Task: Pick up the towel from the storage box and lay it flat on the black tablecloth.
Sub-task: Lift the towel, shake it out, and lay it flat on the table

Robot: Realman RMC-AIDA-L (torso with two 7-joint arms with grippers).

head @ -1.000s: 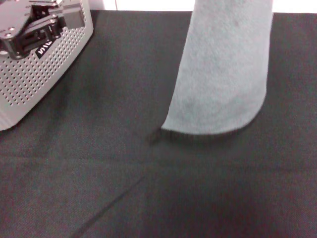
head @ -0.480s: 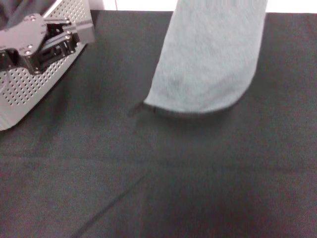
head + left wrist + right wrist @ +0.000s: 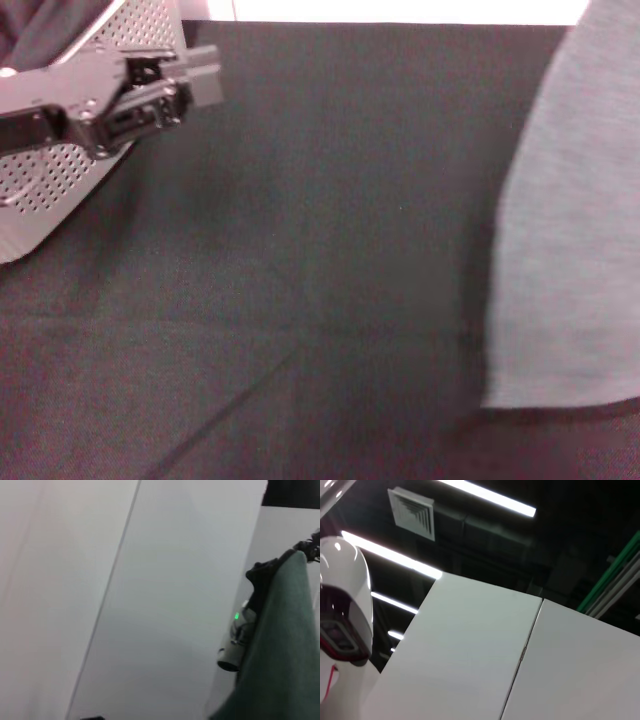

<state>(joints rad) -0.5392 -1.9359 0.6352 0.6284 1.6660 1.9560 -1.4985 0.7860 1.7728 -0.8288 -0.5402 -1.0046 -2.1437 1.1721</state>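
The grey-teal towel (image 3: 570, 250) hangs down the right side of the head view, its lower edge just above the black tablecloth (image 3: 320, 250). Its upper end runs out of that view. In the left wrist view the towel (image 3: 280, 655) hangs from my right gripper (image 3: 306, 549), which is shut on its upper edge. My left gripper (image 3: 195, 80) is at the upper left, reaching out past the rim of the perforated storage box (image 3: 40, 200), and holds nothing that I can see.
The storage box stands at the cloth's far left corner. A long crease runs across the tablecloth near the front. White wall panels fill much of both wrist views.
The hanging towel has swung from the middle far to the right, and its lower edge now shows lower in the view. My left gripper has shifted right, out past the box rim.
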